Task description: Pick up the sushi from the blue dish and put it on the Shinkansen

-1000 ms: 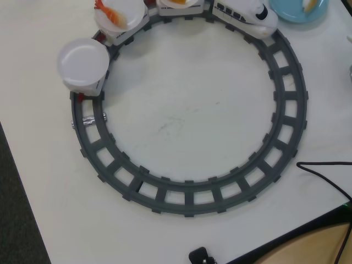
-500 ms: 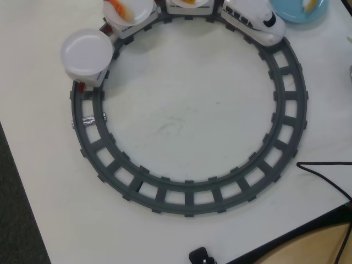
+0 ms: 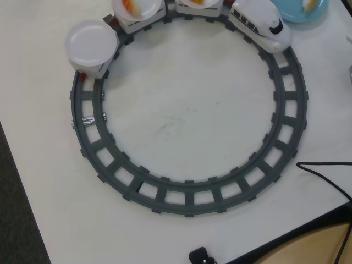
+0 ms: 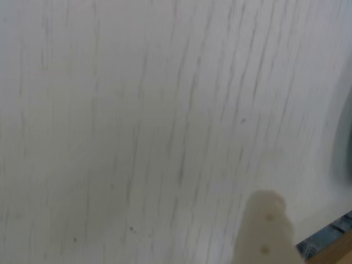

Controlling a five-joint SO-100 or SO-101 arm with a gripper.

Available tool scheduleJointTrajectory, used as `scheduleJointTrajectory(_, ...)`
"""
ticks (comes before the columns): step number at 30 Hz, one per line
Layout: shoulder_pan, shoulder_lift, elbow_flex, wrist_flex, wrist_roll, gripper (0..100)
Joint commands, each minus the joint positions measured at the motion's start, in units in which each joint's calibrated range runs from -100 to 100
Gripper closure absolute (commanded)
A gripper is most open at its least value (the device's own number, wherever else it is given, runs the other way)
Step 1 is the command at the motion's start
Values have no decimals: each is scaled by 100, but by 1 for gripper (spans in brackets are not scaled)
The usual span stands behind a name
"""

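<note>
In the overhead view the white Shinkansen [image 3: 262, 24] rides the top right of the dark grey track [image 3: 190, 201], nose pointing right. It pulls three plate cars. The last plate [image 3: 90, 43] is empty, the middle one [image 3: 137, 7] bears a red-orange piece, and the first [image 3: 198, 3] an orange-topped piece, cut by the frame edge. The blue dish [image 3: 291, 12] lies at the top right corner with the pale sushi [image 3: 308, 4] on it, partly cropped. The arm does not show there. The wrist view is blurred: one pale finger [image 4: 265, 225] over bare white table, the other jaw out of frame.
A black cable [image 3: 324, 175] runs over the table's right side. A small black object [image 3: 200, 256] sits at the bottom edge. The table's front edge [image 3: 297, 234] cuts diagonally at the bottom right, and its left edge borders dark floor [image 3: 16, 220].
The train has rolled clockwise along the top of the track: the engine moved right and down, and the empty-plate car moved up and right. The blue dish and sushi stayed put.
</note>
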Motion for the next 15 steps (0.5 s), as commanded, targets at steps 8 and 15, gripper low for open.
scheduleJointTrajectory(8,-3,166,-151,-21,19,63)
scheduleJointTrajectory(15,816,1953,-1605,-551,19,63)
